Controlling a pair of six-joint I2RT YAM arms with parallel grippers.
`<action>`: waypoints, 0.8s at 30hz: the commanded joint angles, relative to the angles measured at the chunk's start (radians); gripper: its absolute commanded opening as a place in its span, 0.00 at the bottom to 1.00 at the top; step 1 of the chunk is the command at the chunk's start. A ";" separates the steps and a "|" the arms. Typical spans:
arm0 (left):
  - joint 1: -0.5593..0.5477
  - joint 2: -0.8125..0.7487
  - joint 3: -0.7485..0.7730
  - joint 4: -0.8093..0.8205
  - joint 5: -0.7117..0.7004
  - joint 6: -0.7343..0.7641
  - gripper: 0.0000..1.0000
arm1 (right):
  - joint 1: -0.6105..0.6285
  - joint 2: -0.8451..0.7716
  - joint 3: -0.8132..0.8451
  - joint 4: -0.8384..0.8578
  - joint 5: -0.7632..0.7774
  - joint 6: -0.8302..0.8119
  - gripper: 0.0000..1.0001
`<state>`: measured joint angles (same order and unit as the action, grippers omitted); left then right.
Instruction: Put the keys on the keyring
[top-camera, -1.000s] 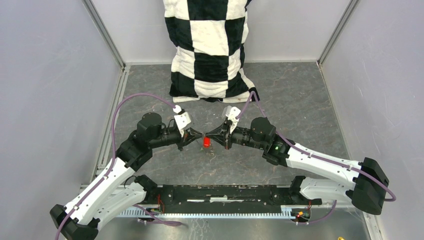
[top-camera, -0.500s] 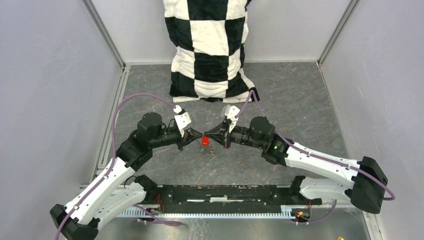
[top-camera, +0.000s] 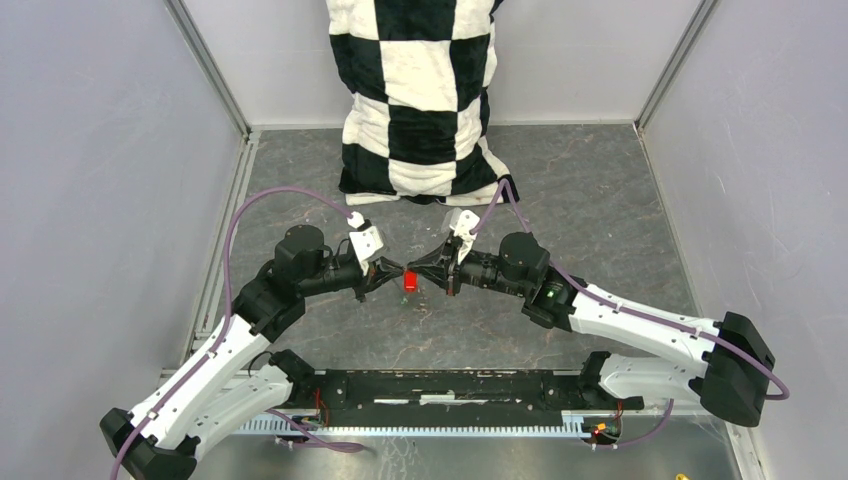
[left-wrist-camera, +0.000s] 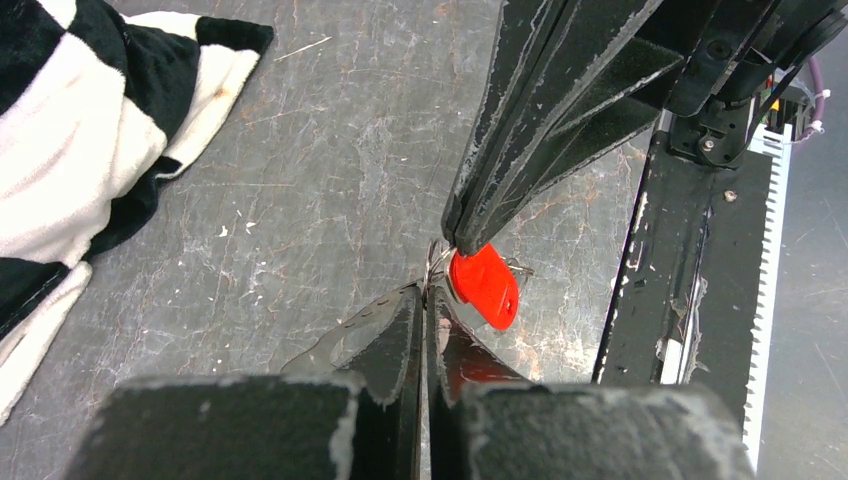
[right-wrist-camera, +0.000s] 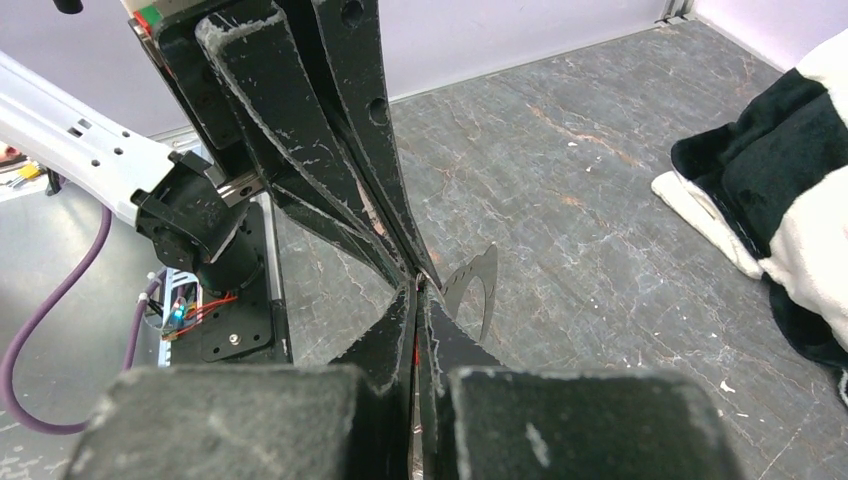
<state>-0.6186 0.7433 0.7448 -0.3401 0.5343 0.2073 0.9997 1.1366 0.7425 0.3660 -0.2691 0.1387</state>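
My two grippers meet tip to tip above the middle of the table. The right gripper is shut on the red key, whose red plastic head hangs just below its fingertips. A red sliver shows between the right jaws. The left gripper is shut, and its tips pinch a thin silvery wire of the keyring right beside the key head. Only short bits of that wire show; the rest of the loop is hidden.
A black-and-white checkered cloth lies against the back wall. A black rail runs along the near edge between the arm bases. Grey walls close the table in on the left and right.
The right gripper and the red key have shifted slightly left, closer to the left gripper's tips. Both grippers stay shut.
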 joint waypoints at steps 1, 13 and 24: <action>-0.002 -0.017 -0.003 0.034 0.043 0.053 0.02 | 0.003 0.005 0.051 0.062 0.016 0.015 0.01; -0.001 -0.031 -0.007 0.034 0.043 0.071 0.02 | 0.003 0.008 0.055 0.021 0.047 0.010 0.01; -0.001 -0.033 -0.002 0.033 0.040 0.073 0.02 | 0.003 -0.013 0.035 -0.008 0.094 0.001 0.00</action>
<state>-0.6186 0.7269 0.7315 -0.3424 0.5526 0.2363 0.9997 1.1450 0.7498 0.3565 -0.2150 0.1516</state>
